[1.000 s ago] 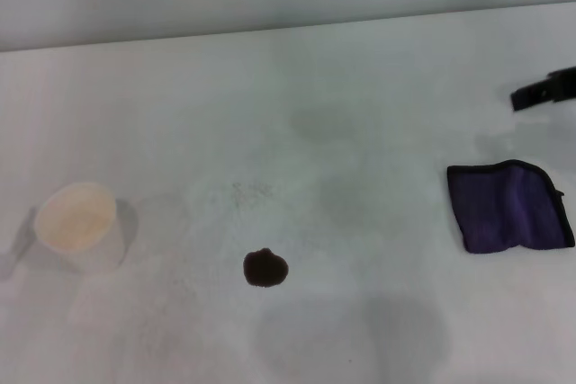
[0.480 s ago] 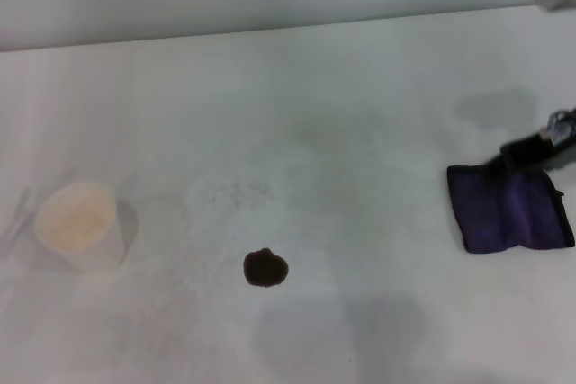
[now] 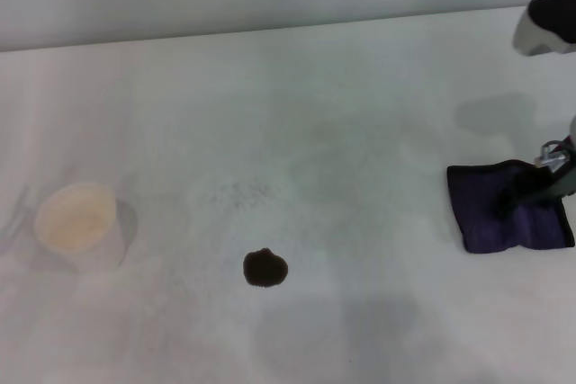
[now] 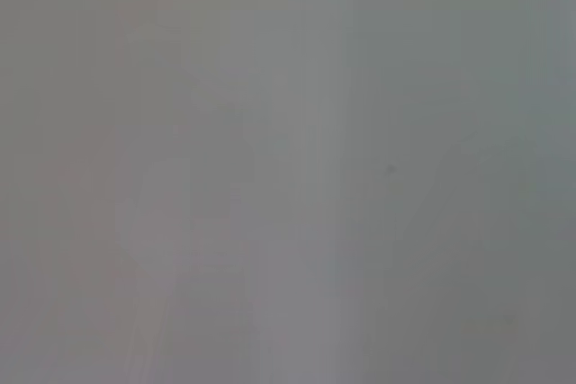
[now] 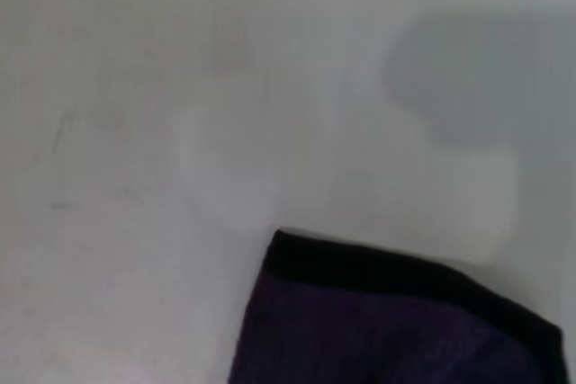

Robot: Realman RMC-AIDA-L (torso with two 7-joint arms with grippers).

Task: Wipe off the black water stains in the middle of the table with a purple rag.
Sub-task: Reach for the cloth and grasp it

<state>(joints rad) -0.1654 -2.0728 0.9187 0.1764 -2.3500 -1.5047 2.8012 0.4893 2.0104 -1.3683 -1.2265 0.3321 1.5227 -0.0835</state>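
The black water stain (image 3: pixel 265 268) is a small dark blot on the white table (image 3: pixel 297 114), front of centre. The purple rag (image 3: pixel 504 209) with black edging lies flat at the right; it also shows in the right wrist view (image 5: pixel 387 321). My right gripper (image 3: pixel 533 188) has come down over the rag's right half, its dark tip on or just above the cloth. Whether it is open or shut does not show. My left gripper is out of view; its wrist view shows only blank grey.
A white paper cup (image 3: pixel 79 222) stands at the front left. A faint grey speckled smudge (image 3: pixel 241 193) lies behind the stain. The table's far edge (image 3: pixel 270 31) meets a grey wall.
My right gripper has come in from the far right and moved down and toward me onto the rag. The rag, stain and cup have not moved.
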